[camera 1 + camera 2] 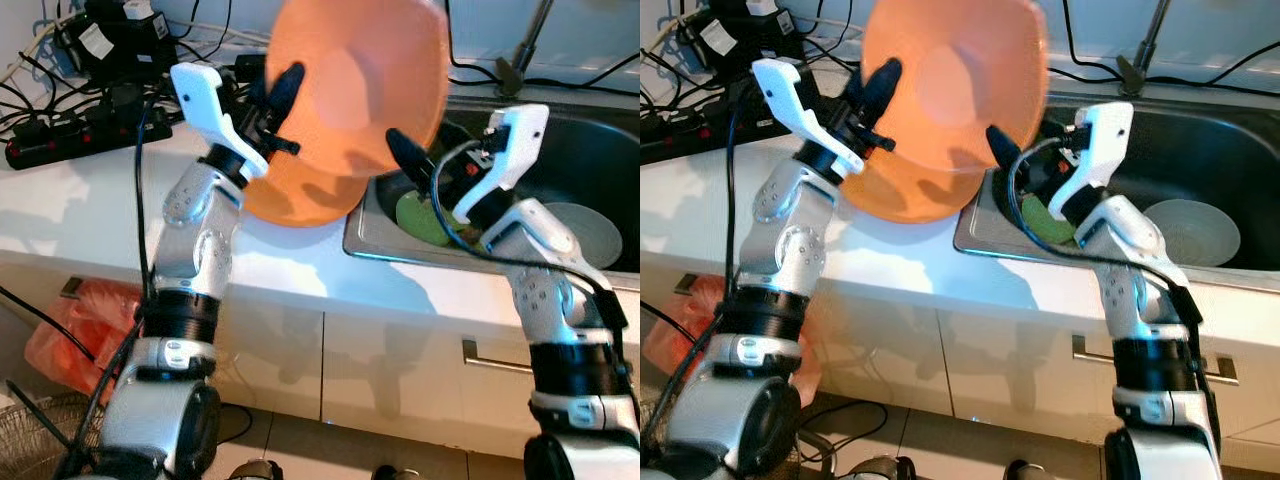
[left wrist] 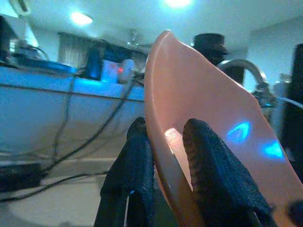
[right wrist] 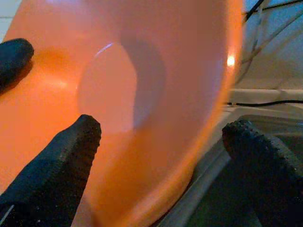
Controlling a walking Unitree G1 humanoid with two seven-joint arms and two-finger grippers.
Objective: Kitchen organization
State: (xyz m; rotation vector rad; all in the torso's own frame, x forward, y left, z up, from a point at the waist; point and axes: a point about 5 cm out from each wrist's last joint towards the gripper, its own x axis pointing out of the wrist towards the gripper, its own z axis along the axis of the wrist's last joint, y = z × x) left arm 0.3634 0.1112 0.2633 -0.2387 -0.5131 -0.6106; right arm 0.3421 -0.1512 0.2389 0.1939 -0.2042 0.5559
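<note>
Left eye view: large orange bowl [image 1: 350,100] held up on edge above the white counter [image 1: 90,200], at the sink's near-left corner, hollow turned toward the camera, upper rim cut off by the frame. Left gripper [image 1: 272,100] clamped on the bowl's left rim, one black finger across the inside, the other hidden behind the wall. Right gripper [image 1: 420,165] reaching in from the sink side, spread apart, one finger lying against the bowl's lower right; second finger masked by cable and wrist housing. Steel sink [image 1: 360,240] behind, holding a green item [image 1: 420,215], mostly covered by the arm, and a pale plate [image 1: 590,230] partly hidden behind the right forearm. Tangle of black cables and a power strip [image 1: 60,140] on the counter's far left. Orange-red bag [image 1: 70,320] on the floor, partly behind the left arm.

Right eye view: same scene, faucet stem [image 1: 1145,40] cut off at the top.

Left wrist view: rim pinched between two black fingers [image 2: 137,170], thin wall seen edge-on; background dim and blurred, curved faucet just legible.

Right wrist view: bowl's inside close up, slightly blurred. One fingertip [image 3: 71,156] inside the hollow, the other outside the rim over the sink edge, wide gap, no grip.
</note>
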